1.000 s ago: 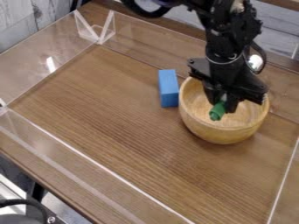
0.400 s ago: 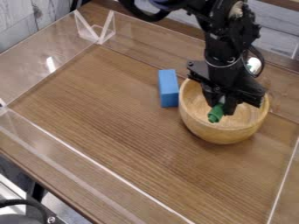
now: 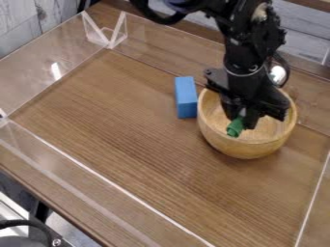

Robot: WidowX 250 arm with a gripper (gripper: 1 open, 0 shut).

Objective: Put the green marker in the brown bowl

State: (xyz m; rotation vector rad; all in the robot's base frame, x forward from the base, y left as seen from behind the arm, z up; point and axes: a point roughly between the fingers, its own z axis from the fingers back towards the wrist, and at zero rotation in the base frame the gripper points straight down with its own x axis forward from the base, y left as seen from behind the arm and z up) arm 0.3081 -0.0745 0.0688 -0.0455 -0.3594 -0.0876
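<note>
Green marker down in the brown bowl, under the gripper

From where I'm standing, with just the one camera view to go by, the robot arm (image 3: 242, 43) reaches in from the top of the scene, dark and bulky, and leans over the far side of the round brown bowl (image 3: 245, 148). The gripper (image 3: 242, 108) is down at the bowl's opening, its fingers drawn together around the green marker (image 3: 234, 127). The marker has its green end pointing down inside the bowl, tilted, in front of the dark fingers; the middle of it is hidden by the gripper, and its white other end shows behind the arm. Whether that green end touches the bowl's floor, I can't tell.

The bowl sits on the wooden tabletop (image 3: 123, 135), toward the right side of the view. Just beside it, on the left as I look, lies a small blue block (image 3: 186, 97). A clear, angular plastic-looking piece (image 3: 106, 31) stands well apart from the bowl, up at the table's far left. Behind the arm, there's a small white round thing (image 3: 275, 71), the marker's other end. At the lower left, black cables (image 3: 29, 224) curl by the table's edge.
</note>
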